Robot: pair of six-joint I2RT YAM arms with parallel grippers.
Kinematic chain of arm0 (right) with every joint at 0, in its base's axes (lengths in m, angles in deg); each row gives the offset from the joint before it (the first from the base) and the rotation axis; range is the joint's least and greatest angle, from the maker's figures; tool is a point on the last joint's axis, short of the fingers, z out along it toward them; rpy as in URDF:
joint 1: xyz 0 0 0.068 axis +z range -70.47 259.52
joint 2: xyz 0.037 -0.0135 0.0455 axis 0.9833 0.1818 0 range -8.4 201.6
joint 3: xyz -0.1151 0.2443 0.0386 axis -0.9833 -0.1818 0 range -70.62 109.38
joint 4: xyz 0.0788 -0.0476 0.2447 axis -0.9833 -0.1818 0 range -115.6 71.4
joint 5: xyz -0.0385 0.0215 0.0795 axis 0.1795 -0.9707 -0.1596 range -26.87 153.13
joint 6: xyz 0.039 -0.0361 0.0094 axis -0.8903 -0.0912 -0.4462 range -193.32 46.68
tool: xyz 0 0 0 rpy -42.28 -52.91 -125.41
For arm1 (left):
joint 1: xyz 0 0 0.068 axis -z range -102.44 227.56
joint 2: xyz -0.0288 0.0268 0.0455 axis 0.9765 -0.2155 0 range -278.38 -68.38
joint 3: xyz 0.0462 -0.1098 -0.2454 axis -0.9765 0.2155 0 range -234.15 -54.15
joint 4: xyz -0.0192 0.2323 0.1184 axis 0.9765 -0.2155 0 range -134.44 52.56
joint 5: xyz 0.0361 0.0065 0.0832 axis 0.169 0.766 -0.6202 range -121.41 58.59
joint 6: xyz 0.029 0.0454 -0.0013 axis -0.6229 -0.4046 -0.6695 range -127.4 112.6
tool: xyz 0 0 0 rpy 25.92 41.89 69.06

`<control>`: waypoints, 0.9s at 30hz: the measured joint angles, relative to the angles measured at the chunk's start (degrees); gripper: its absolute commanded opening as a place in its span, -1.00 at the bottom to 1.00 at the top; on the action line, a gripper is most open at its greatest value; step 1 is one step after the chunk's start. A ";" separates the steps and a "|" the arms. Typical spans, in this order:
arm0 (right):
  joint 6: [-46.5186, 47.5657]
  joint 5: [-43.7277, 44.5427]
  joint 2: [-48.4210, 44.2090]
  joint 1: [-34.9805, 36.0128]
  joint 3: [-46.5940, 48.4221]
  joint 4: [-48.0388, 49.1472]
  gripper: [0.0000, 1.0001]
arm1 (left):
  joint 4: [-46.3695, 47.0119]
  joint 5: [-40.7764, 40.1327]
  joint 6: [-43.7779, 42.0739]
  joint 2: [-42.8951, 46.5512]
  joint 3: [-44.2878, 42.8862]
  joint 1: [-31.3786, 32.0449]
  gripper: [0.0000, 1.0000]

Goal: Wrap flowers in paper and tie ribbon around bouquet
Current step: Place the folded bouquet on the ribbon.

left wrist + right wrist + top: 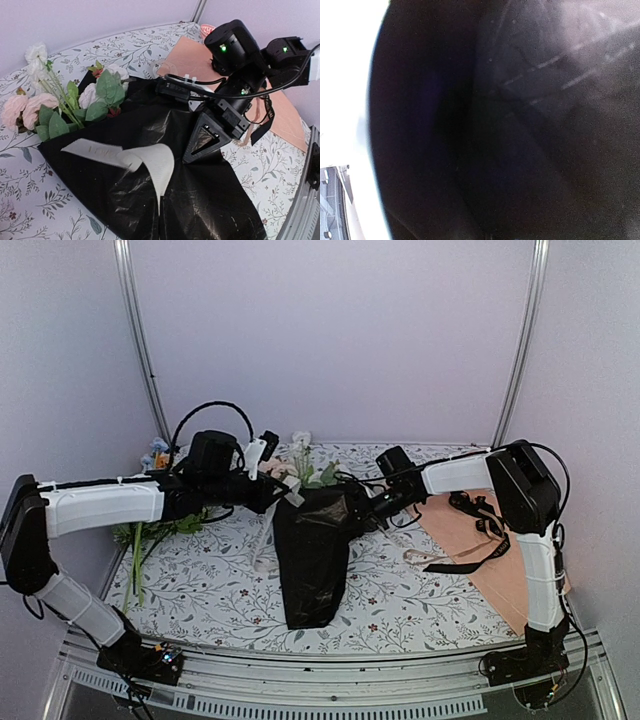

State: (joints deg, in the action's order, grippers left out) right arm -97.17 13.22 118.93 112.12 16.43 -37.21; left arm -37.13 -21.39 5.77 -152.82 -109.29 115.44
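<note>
The bouquet (150,125), with its flowers (95,100) poking out of the black paper (200,205), lies on the bench (400,600) under my right hand (197,150). That hand's fingers are pressed together on the wrap, and I can't tell whether they pinch a fold. The ribbon (125,157) drapes just beside it, toward my closed left hand (272,490). I'd pin the wrap down and draw the ribbon round it below the leaves.

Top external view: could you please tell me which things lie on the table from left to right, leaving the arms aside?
leftover green-stemmed bunch → black paper bouquet → peach-tan sheet
</note>
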 measured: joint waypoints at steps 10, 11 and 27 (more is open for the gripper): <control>-2.69 0.15 0.92 -0.04 0.66 1.31 -0.65 | 6.12 9.75 3.89 -18.45 -10.56 -0.90 -1.00; -2.91 0.24 0.92 -0.04 0.66 1.31 -0.59 | 6.25 10.75 4.57 -20.94 -11.02 -1.07 -1.00; -2.58 7.43 -10.45 -3.58 -3.65 -2.10 0.32 | 3.28 13.79 7.48 -33.11 -13.09 -1.27 -1.00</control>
State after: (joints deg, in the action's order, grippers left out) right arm -99.75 20.65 108.48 108.54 12.78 -39.31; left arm -33.85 -7.59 13.24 -185.93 -122.38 114.18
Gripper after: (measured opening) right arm 0.646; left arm 0.004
